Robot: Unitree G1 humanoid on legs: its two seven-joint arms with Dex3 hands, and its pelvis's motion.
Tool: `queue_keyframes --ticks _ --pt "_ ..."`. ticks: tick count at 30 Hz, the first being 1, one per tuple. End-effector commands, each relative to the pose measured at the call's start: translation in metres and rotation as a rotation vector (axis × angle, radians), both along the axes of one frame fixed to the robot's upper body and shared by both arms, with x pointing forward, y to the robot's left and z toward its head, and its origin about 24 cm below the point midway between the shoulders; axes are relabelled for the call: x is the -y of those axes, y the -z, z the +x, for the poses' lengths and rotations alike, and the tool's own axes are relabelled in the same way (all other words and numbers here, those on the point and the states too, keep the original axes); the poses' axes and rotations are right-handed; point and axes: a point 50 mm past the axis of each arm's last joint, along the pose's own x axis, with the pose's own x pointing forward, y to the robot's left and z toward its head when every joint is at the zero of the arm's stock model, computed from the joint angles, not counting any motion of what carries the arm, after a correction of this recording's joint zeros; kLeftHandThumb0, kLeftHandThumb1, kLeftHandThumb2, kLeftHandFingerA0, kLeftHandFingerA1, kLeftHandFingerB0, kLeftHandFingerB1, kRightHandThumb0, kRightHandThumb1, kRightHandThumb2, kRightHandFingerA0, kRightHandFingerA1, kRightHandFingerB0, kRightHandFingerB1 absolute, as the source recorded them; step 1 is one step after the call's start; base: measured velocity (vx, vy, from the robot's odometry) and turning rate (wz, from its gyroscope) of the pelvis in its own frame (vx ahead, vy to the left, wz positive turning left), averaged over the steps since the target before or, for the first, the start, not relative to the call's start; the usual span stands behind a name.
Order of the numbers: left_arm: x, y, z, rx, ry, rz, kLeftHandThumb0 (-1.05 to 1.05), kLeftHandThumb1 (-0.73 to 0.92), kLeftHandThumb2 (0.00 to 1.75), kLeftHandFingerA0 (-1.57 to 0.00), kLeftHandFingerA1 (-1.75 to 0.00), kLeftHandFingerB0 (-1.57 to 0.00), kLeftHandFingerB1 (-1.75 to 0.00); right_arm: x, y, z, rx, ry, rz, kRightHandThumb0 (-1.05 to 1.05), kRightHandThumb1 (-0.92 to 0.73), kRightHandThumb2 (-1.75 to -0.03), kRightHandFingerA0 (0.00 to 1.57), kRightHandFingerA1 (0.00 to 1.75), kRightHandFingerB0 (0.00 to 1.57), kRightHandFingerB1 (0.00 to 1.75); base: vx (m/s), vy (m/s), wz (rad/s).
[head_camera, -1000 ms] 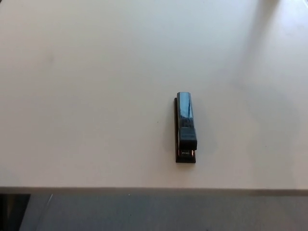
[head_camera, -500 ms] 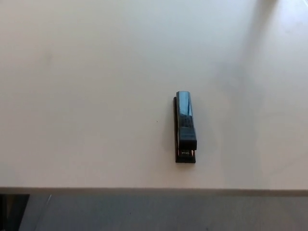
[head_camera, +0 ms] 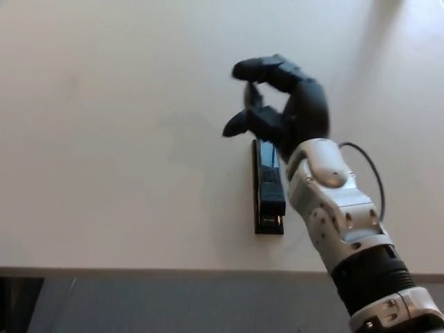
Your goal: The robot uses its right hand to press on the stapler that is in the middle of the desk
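Observation:
A black stapler [head_camera: 268, 191] lies lengthwise on the pale desk [head_camera: 125, 139], its near end toward the front edge. My right hand [head_camera: 284, 104] hangs over the stapler's far end, fingers curled apart and holding nothing. I cannot tell whether it touches the stapler. The silver right forearm [head_camera: 340, 215] comes in from the lower right, passing just right of the stapler and hiding part of its far end. The left hand does not show.
The desk's front edge [head_camera: 173, 272] runs across the bottom of the picture, with grey floor below it. A thin black cable [head_camera: 374, 170] loops off the right wrist.
The right arm has come into view from the lower right and now sits over the stapler's far end. The stapler has stayed in place.

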Motion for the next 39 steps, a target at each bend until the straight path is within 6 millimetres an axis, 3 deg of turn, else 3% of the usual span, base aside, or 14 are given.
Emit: queue_keyframes --ticks 1,9,12,14,16,18,22,30,31,33,36,39 --pt "-0.007 -0.004 -0.003 0.010 -0.013 0.009 -0.50 0.92 0.99 -0.03 -0.30 -0.01 -0.25 -0.037 -0.003 -0.006 0.123 -0.157 -0.123 -0.14 -0.80 -0.71 1.17 1.21 0.75 1.16 0.00 0.000 0.00" --pt "-0.006 -0.003 -0.003 0.015 -0.009 0.002 -0.52 0.92 0.99 -0.03 -0.30 -0.02 -0.26 -0.037 0.026 -0.007 0.030 -0.158 -0.182 -0.09 -0.75 -0.83 1.23 1.15 0.76 1.16 0.00 0.000 0.00" --pt "-0.006 -0.004 -0.002 0.021 -0.007 0.001 -0.49 0.92 1.00 -0.02 -0.30 -0.01 -0.26 -0.032 0.038 -0.007 -0.023 -0.147 -0.138 -0.09 -0.77 -0.81 1.18 1.29 0.80 1.20 0.00 0.000 0.00" --pt "-0.007 -0.005 -0.002 0.016 -0.010 0.010 -0.51 0.89 1.08 -0.01 -0.30 -0.01 -0.28 -0.029 0.041 -0.006 -0.044 -0.129 -0.135 -0.08 -0.78 -0.80 1.18 1.29 0.78 1.22 0.00 0.000 0.00" --pt "-0.007 -0.005 -0.002 0.017 -0.004 0.008 -0.51 0.90 1.08 -0.01 -0.30 -0.01 -0.28 -0.025 0.042 -0.005 -0.043 -0.111 -0.146 -0.09 -0.78 -0.77 1.20 1.22 0.78 1.19 0.00 0.000 0.00" --pt "-0.007 -0.005 -0.002 0.014 -0.002 0.012 -0.52 0.92 0.96 -0.04 -0.27 -0.02 -0.23 -0.021 0.042 -0.003 -0.040 -0.096 -0.152 -0.15 -0.81 -0.69 1.19 1.16 0.78 1.16 0.00 0.000 0.00" --pt "-0.007 -0.005 -0.002 0.015 -0.009 0.005 -0.48 0.92 0.99 -0.04 -0.34 -0.02 -0.28 -0.017 0.042 -0.003 -0.011 -0.089 -0.131 -0.12 -0.82 -0.71 1.20 1.17 0.80 1.13 0.00 0.000 0.00" --pt "-0.007 -0.005 -0.002 0.023 -0.005 0.010 -0.49 0.92 0.94 -0.05 -0.29 -0.03 -0.24 -0.012 0.040 -0.002 -0.002 -0.081 -0.052 -0.14 -0.79 -0.73 1.18 1.23 0.82 1.14 0.00 0.000 0.00" --pt "-0.007 -0.005 -0.002 0.019 -0.002 0.017 -0.47 0.92 0.98 -0.04 -0.36 -0.02 -0.30 -0.011 0.041 -0.002 -0.017 -0.079 -0.027 -0.13 -0.79 -0.73 1.17 1.25 0.80 1.15 0.00 0.000 0.00" --pt "-0.007 -0.004 -0.004 0.012 -0.002 0.013 -0.51 0.92 0.98 -0.03 -0.29 -0.02 -0.25 -0.010 0.044 -0.003 -0.028 -0.080 -0.025 -0.14 -0.77 -0.76 1.17 1.25 0.80 1.16 0.00 0.000 0.00" --pt "-0.007 -0.002 -0.007 0.005 -0.009 0.008 -0.49 0.92 0.95 -0.03 -0.24 -0.02 -0.21 -0.006 0.056 -0.008 -0.054 -0.073 -0.025 -0.09 -0.73 -0.84 1.17 1.29 0.80 1.18 0.00 0.000 0.00" --pt "-0.007 0.001 -0.013 -0.005 -0.018 0.004 -0.48 0.88 1.07 0.00 -0.32 0.00 -0.29 -0.004 0.077 -0.019 -0.127 -0.067 -0.007 -0.11 -0.74 -0.82 1.19 1.25 0.81 1.15 0.00 0.000 0.00"
